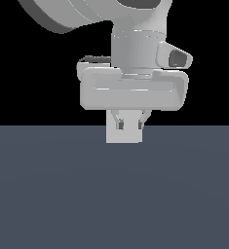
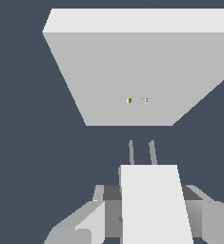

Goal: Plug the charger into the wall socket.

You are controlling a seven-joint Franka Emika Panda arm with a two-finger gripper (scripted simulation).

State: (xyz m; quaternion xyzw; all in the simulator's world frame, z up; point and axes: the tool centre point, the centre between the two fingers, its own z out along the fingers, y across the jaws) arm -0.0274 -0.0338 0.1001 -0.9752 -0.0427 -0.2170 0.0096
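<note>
The wall socket (image 2: 132,71) is a flat light-grey square plate standing upright, with two tiny holes (image 2: 137,100) near its centre. My gripper (image 2: 149,217) is shut on the charger (image 2: 151,200), a small light-grey block whose two prongs (image 2: 142,152) point at the plate. The prongs stop short of the plate's face, roughly in line with the holes. In the exterior view the gripper (image 1: 130,125) hangs in front of the wall socket (image 1: 124,136). There the charger blends into the plate behind it and I cannot make it out.
A dark grey-blue floor (image 1: 111,194) spreads under everything. The large pale arm and wrist (image 1: 135,48) fill the upper part of the exterior view above the socket.
</note>
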